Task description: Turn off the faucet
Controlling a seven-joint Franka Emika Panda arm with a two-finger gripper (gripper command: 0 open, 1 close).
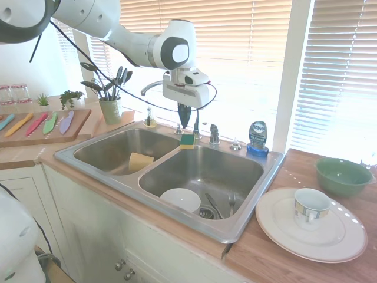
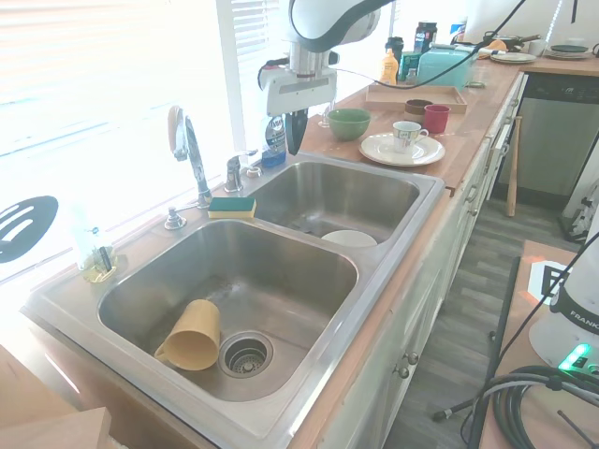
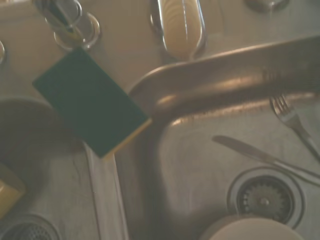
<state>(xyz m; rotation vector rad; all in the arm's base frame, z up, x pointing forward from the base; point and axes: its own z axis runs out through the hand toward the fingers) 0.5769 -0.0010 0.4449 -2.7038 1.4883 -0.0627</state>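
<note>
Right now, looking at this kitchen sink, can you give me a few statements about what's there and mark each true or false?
1. A sponge lies on the divider between the two basins. True.
2. The end effector grips the faucet. False: it hangs apart from it.
3. The yellow cup stands upright. False: it lies on its side.
4. A fork lies in the sink. True.
5. The mug on the plate is red. False: it is white.

You can read one brand only — "Dawn" on the blue soap bottle behind the sink.
</note>
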